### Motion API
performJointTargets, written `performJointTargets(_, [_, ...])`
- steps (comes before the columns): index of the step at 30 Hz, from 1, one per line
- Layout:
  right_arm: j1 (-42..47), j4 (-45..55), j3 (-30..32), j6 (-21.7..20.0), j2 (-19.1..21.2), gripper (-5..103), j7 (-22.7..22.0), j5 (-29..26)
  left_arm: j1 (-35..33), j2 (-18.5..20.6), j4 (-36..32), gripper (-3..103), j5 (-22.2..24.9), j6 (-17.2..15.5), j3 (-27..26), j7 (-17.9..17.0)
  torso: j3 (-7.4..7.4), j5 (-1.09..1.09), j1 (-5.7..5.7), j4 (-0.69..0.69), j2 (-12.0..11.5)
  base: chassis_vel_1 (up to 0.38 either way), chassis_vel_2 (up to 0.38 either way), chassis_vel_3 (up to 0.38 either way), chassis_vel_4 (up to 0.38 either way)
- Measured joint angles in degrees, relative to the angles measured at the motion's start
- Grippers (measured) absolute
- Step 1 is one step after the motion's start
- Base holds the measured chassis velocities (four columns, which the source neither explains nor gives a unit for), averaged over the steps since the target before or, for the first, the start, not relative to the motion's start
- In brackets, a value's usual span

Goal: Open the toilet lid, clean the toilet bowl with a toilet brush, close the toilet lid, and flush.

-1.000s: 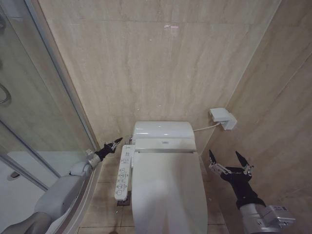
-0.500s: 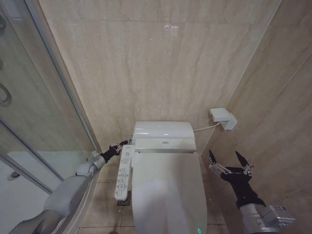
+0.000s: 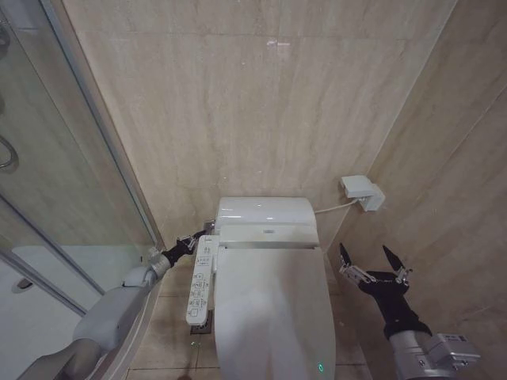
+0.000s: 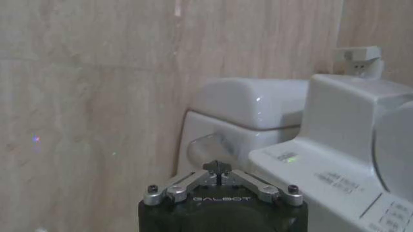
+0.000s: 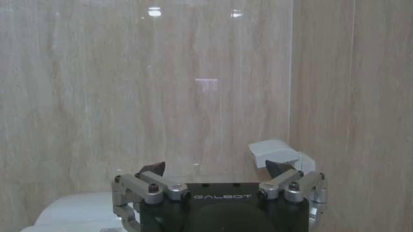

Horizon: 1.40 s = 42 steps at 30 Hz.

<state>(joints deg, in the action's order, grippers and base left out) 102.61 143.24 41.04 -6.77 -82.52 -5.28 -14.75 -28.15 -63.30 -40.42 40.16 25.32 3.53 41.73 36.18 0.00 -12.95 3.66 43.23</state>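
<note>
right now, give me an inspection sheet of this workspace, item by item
surface: beige tiled floor around the toilet, no loose items seen
job's things: toilet lid lies closed over the bowl; white tank behind it; brush nothing seen
clutter: nothing seen
grippers: left gripper shut, tip at the tank's left side above the button panel; right gripper open, held in the air to the right of the toilet, touching nothing
cables: white cable runs from the wall box toward the tank
surroundings: beige stone wall behind, glass shower screen on the left
</note>
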Motion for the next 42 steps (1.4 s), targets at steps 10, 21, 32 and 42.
performJointTargets(10, [0.00,0.00,0.00,0.00,0.00,100,0.00,0.00,-0.06,0.34,0.44,0,0.06,-0.44,-1.33,0.64,0.01,-0.01,0.00,0.02,0.00,0.000,0.000,0.000,0.000])
performJointTargets(21, [0.00,0.00,0.00,0.00,0.00,100,0.00,0.00,-1.27,1.93,-2.09,0,0.44,0.44,-3.07,0.89,0.00,-0.01,0.00,-0.01,0.00,0.000,0.000,0.000,0.000])
performJointTargets(32, [0.00,0.00,0.00,0.00,0.00,100,0.00,0.00,0.37,0.31,-0.79,0,0.03,0.26,-1.20,1.78,0.00,0.00,0.00,0.01,-0.01,0.000,0.000,0.000,0.000])
performJointTargets(42, [0.00,0.00,0.00,0.00,0.00,100,0.00,0.00,1.46,-0.25,-0.06,0,-0.07,-0.26,-0.18,2.53,0.00,0.01,0.00,0.02,-0.01,0.000,0.000,0.000,0.000])
